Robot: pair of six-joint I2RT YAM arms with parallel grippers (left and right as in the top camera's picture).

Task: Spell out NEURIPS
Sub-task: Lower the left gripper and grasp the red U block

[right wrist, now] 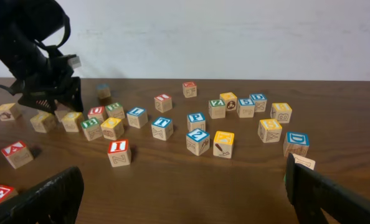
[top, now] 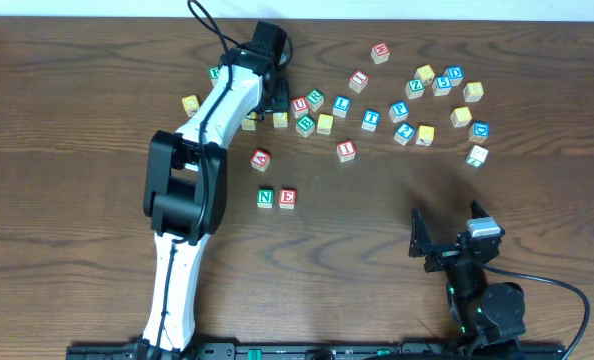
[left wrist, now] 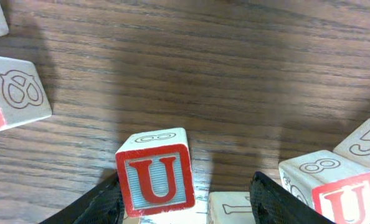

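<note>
A red-framed U cube (left wrist: 155, 180) stands slightly tilted between the fingers of my left gripper (left wrist: 185, 186). The left finger (left wrist: 101, 205) touches it. The right finger (left wrist: 278, 202) is a gap away, with a pale cube (left wrist: 230, 208) beside it. From overhead the left gripper (top: 275, 97) is down among the cubes at the back left. The green N cube (top: 265, 198) and red E cube (top: 287, 197) sit side by side mid-table. A red I cube (top: 346, 150) and a blue P cube (top: 399, 110) lie loose. My right gripper (top: 447, 245) stands open near the front right, nothing in it.
A second red U cube (left wrist: 350, 199) lies just right of the left gripper, also the red cube (top: 300, 104) seen from overhead. A red A cube (top: 261, 158) sits above the N. Several other lettered cubes are scattered across the back right (top: 447, 85).
</note>
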